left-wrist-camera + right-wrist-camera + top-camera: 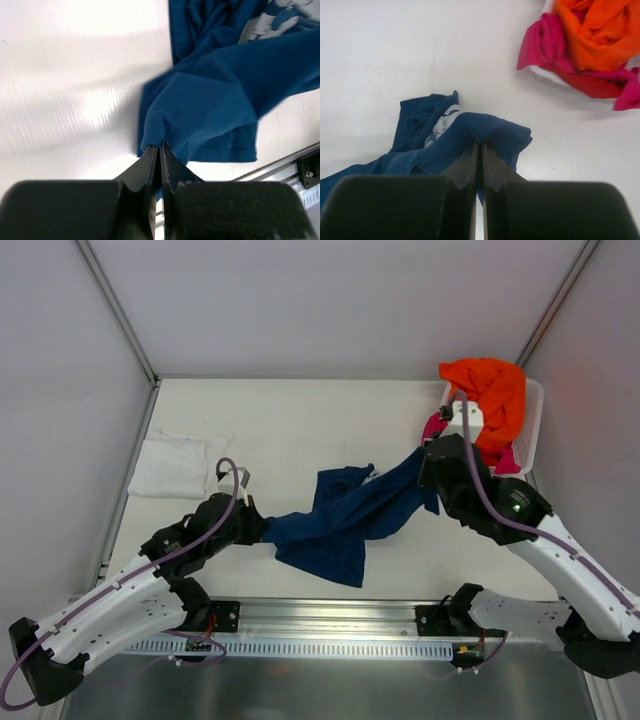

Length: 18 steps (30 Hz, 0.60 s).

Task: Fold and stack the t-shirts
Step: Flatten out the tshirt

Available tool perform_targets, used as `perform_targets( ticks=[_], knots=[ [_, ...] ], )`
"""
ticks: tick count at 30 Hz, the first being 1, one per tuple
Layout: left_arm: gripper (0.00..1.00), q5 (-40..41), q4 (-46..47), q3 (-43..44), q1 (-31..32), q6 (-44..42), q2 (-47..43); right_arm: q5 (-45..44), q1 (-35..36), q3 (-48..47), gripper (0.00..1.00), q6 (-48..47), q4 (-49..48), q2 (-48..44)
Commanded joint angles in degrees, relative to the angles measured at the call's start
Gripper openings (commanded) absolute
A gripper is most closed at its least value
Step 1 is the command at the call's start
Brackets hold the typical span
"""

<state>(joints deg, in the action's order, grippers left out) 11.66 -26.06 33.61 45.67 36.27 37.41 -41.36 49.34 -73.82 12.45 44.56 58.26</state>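
Both the left gripper (159, 146) and right gripper (479, 145) pinch opposite ends of the navy t-shirt (345, 517).

Navy t-shirt (345, 525): soft matt cloth, creasing, a pale print showing through.
Orange t-shirt (495, 390): matt cloth, wrinkling softly.
Table (300, 420): smooth white surface, glaring faintly.
Basket (535, 430): white plastic, shining slightly.
Front rail (330, 618): brushed metal, gleaming dully.
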Motion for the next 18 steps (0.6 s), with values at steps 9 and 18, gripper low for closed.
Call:
perform_targets(
  ticks=[9,18],
  knots=[
    [0.00,-0.93,-1.00,31.23,-0.23,-13.32,-4.10,-0.66,0.14,-21.08,0.02,-17.61,8.52,-6.76],
    [0.00,-16.92,-7.16,55.24,-0.23,-12.38,0.12,9.79,0.14,-47.88,0.05,-25.01,14.23,-4.39]
  ],
)
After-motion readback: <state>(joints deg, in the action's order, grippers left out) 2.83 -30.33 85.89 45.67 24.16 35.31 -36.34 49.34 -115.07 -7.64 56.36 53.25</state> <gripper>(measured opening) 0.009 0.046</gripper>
